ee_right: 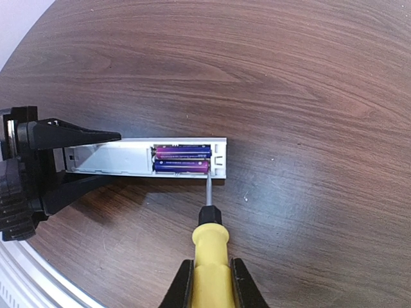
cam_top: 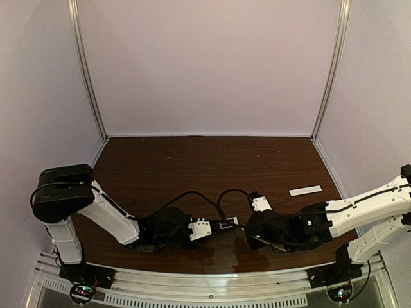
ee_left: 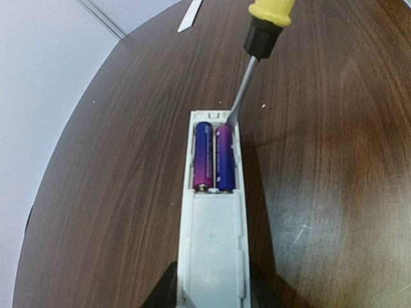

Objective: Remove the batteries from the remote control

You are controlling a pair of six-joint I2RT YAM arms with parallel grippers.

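Gently, with left tool [ee_left: 212, 298] clamped on remote [ee_left: 212, 237] and right tool [ee_right: 210, 285] clamped on screwdriver [ee_right: 210, 247], wedge tip under battery [ee_left: 225, 159] at its 3 o'clock end, lever up.

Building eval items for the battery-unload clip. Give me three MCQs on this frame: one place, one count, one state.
1. Where is the screwdriver tip?
A) at the end of one of the batteries in the remote
B) on the cover
C) on bare wood

2. How many batteries sit in the remote?
A) none
B) one
C) two

3. The cover is:
A) shut over the batteries
B) off, lying on the table apart from the remote
C) half slid on

Key:
1 A, both wrist views show the blade meeting a battery end.
2 C, two purple-blue cells lie side by side.
3 B, the cells are exposed and the white strip lies far right in the top view.
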